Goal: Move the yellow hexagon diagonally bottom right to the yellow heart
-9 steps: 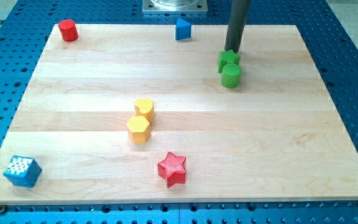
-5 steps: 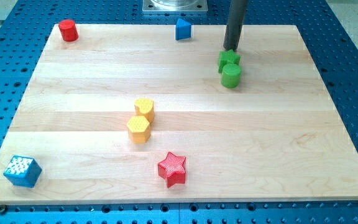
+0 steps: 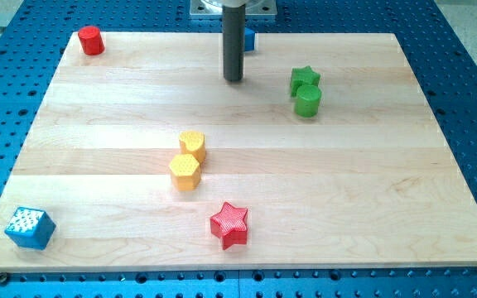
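The yellow hexagon (image 3: 185, 171) sits left of the board's middle, touching the yellow heart (image 3: 192, 143) just above and slightly right of it. My tip (image 3: 233, 79) is near the view's top centre, well above and to the right of both yellow blocks and apart from them.
A green star (image 3: 304, 79) and a green cylinder (image 3: 308, 101) touch at the upper right. A red cylinder (image 3: 91, 40) is at the top left corner. A blue block (image 3: 248, 39) is partly hidden behind the rod. A red star (image 3: 229, 224) and a blue cube (image 3: 30, 228) are near the bottom.
My tip has moved left from just above the green star to the top centre of the board. No block has moved.
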Motion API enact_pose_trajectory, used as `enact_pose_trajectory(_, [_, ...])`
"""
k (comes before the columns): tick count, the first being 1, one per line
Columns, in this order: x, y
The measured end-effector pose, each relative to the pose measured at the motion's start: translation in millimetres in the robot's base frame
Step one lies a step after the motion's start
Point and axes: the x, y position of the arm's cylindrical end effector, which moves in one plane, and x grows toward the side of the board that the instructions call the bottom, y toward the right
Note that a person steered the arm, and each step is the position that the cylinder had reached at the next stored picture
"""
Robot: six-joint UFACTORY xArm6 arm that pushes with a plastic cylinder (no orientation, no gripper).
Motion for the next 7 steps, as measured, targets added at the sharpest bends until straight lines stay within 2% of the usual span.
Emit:
enact_pose_trajectory(1, [12.6, -2.8])
enact_pose_trajectory(3, [116.1, -112.0])
enact_pose_trajectory(5, [207.7, -163.2])
enact_pose_trajectory(7, [221.7, -87.0])
